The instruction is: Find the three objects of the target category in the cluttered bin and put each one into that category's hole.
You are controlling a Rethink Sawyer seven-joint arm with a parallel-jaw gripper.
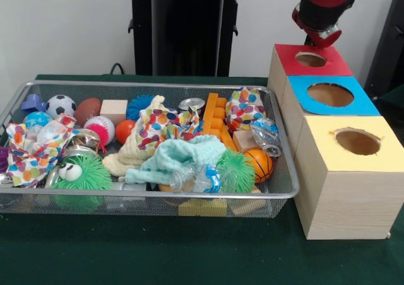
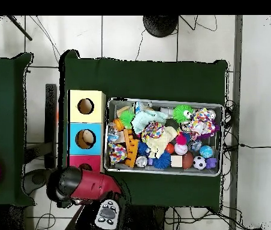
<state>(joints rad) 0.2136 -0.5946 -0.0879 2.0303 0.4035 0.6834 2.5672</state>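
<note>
Red-topped box sits just in front of the claw, wire bin well off to its side; claw's opening can't be told.

We see table under dark green cloth — two things rest directly on it. Wire mesh bin, heaped with toys and cloths, sits toward one side. Just beside it we note row of three wooden boxes — tops red, blue, yellow, each with round hole. Bin and boxes nearly touching.
</note>
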